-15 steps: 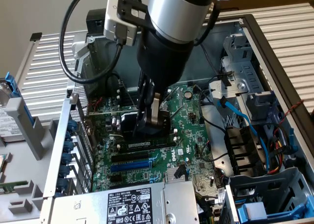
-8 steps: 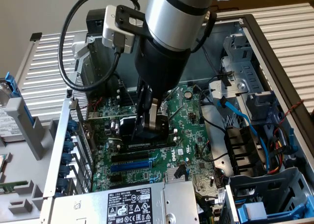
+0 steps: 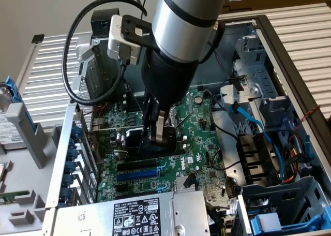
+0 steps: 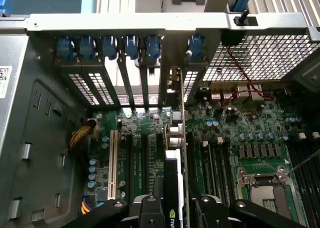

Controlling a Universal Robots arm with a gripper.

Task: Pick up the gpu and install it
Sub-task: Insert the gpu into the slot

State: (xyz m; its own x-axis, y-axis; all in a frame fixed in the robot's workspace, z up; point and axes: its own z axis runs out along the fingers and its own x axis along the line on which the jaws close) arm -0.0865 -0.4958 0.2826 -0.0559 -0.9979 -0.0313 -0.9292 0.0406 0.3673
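The gpu stands on edge between my fingers, with its green board and black shroud seen from above. My gripper is shut on it inside the open computer case. Its metal bracket end points at the gap in the row of rear slot covers. In the exterior view the gripper reaches down to the large green motherboard, and the gpu shows as a dark block low over the expansion slots. Whether its edge connector sits in a slot is hidden.
Blue slot clips line the case's rear wall. The bare CPU socket lies beside the card. A power supply sits at the near edge, and a drive cage with blue cables stands at the exterior view's right. Loose parts lie outside the case.
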